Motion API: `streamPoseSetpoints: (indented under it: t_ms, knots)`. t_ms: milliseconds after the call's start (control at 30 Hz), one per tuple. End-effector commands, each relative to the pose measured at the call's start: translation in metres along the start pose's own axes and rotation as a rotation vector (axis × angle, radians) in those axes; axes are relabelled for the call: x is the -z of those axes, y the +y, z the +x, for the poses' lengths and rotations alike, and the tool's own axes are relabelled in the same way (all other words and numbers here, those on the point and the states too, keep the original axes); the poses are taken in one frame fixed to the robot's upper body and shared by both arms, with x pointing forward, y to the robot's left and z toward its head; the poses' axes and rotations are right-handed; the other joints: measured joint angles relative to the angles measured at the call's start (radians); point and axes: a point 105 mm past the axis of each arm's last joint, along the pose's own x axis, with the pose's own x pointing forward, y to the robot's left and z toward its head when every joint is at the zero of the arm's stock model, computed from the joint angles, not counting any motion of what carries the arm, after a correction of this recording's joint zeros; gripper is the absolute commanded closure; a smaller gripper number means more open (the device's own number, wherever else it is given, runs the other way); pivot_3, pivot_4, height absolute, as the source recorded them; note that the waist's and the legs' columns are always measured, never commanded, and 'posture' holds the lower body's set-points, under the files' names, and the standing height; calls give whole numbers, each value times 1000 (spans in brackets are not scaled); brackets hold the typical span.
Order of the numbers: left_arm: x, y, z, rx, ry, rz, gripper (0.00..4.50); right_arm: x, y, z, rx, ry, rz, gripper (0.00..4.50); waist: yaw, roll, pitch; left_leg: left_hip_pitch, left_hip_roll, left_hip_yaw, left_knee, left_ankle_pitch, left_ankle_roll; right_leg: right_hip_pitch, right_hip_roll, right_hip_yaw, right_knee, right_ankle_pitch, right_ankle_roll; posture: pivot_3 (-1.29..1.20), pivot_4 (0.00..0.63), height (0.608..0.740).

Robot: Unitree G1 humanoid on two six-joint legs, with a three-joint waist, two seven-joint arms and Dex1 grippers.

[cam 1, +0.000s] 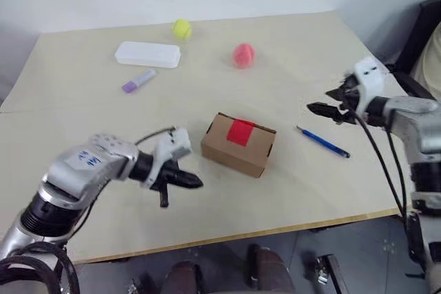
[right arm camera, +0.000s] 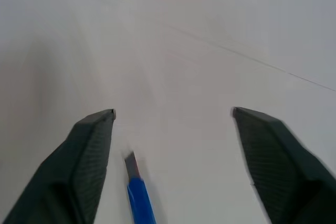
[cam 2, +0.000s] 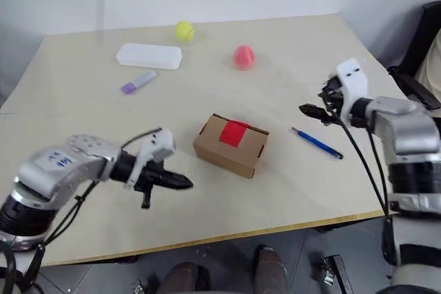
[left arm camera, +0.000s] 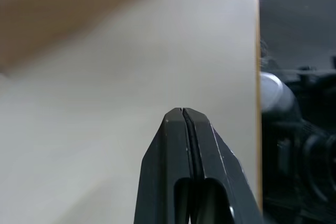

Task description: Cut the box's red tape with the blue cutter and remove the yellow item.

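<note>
The left gripper [cam 1: 185, 182] hangs over the near part of the table, just left of the box, with its two black fingers pressed flat together and nothing between them; it points toward the right. The right gripper [cam 1: 318, 109] is above the right side of the table with its fingers spread wide apart, and it holds nothing; in the right wrist view the blue cutter [right arm camera: 137, 195] lies on the table surface below, near one of the fingers [right arm camera: 86, 153] and not touched by it. The table [cam 1: 83, 135] is wide and has a pale wooden top. The box [cam 1: 238, 144] is the biggest thing on it; it is brown cardboard, it stands closed near the middle of the table, and the red tape [cam 1: 241, 131] sits across its top at the far edge. At the far left lies a flat white case [cam 1: 147, 54]. Near it, close to the far edge, is a yellow-green tennis ball [cam 1: 182, 29], and to the right of it a pink ball [cam 1: 243, 55]. A lilac marker [cam 1: 138, 81] lies just in front of the white case. The blue cutter lies flat at the right of the box, apart from it, between the box and the right gripper.
</note>
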Motion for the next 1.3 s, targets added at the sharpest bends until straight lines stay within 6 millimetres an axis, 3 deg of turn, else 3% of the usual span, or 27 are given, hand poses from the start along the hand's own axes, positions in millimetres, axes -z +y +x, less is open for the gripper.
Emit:
streamPoseSetpoints:
  t_ms: [33,167,233,400,600,833,1300]
  knots:
    - [-11,8,8,-98,-58,54,4500,3,2,19,-57,49,-87,2443,0,0,0,-2,0,0,1,0,0,-1,0,-1,-1,0,0,0,150,740]
    - [-21,21,17,-192,-138,37,4500,6,13,40,-130,100,-168,3813,-8,0,0,-2,-1,-1,0,0,0,-1,0,-2,-1,1,2,0,150,740]
    - [-27,27,20,-231,-177,28,4500,2,28,53,-198,97,-175,4469,-11,1,0,-2,0,-2,-1,0,0,-2,0,-3,-1,1,2,0,150,740]
    - [-36,38,19,-306,-237,7,4500,0,69,61,-426,120,-221,4469,-15,1,0,-2,0,-2,-1,1,-1,-2,0,-4,1,1,2,0,150,740]
    - [-44,49,9,-361,-277,4,4500,-2,116,42,-644,118,-260,4469,-4,1,1,-3,0,-5,1,1,-1,-2,0,-5,1,1,2,0,150,740]
    - [-46,59,-1,-397,-286,3,4500,-12,163,27,-728,72,-241,4469,-5,1,1,-3,0,-5,2,1,-2,-2,0,-5,2,1,2,0,150,740]
    - [-37,56,-11,-374,-229,-1,4500,-12,184,44,-658,43,-193,4469,-8,1,1,-2,0,-4,1,1,-2,-2,0,-5,3,1,2,0,150,740]
